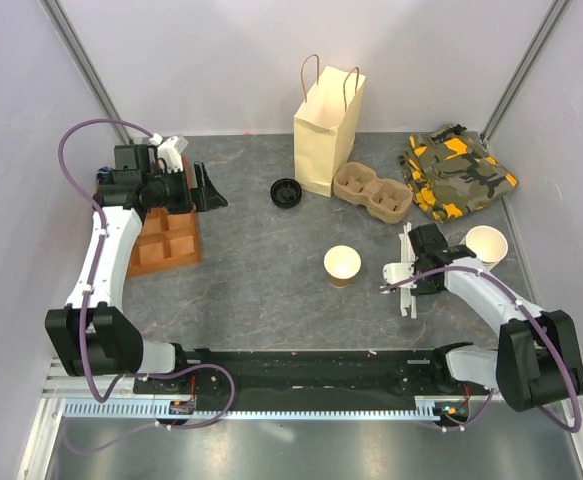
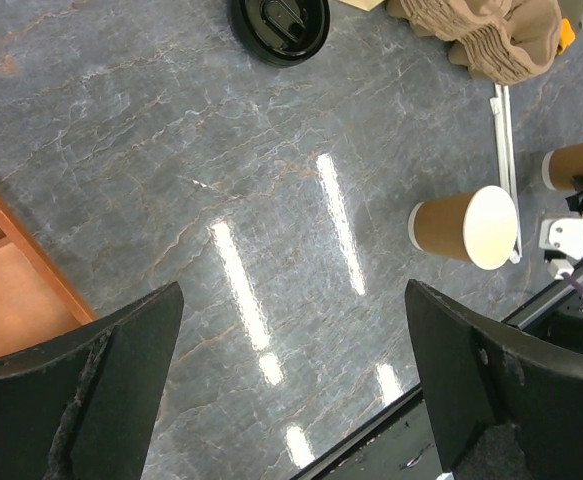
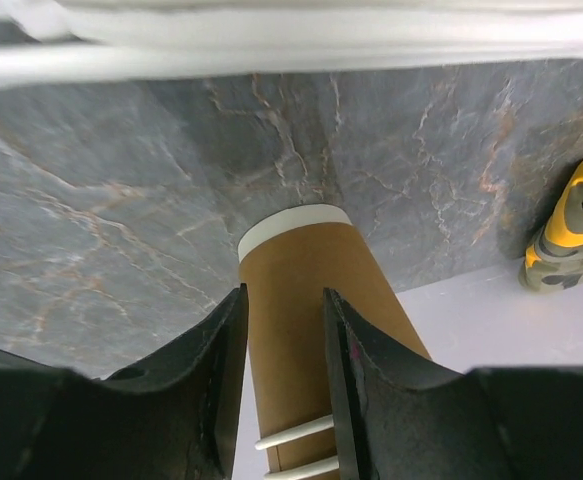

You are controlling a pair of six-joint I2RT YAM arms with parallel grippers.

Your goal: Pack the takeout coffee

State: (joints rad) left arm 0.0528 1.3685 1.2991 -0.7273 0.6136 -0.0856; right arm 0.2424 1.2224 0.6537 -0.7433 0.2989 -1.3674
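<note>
Top view looks down on the whole table (image 1: pixel 261 270); wrist views sit close, the left sharing the loose black lid (image 2: pixel 279 25).

Grey marble table (image 1: pixel 271 260), pale lilac walls (image 1: pixel 221 60)

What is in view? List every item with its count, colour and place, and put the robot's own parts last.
paper bag: one, tan, upright at the far middle of the table
cup carrier: one, brown pulp, just right of the bag
black lid: one, black, loose on the table left of the bag
camouflage cloth: one, green, orange and black, far right corner
lone paper cup: one, brown with pale inside, lidless, upright at mid-table
cup stack: one stack, brown with white rims, near right
compartment tray: one, orange-brown, left side
left gripper: one, black fingers, wide open, above the table beside the tray, holding nothing
right gripper: one, black fingers, part shut beside the cup stack
</note>
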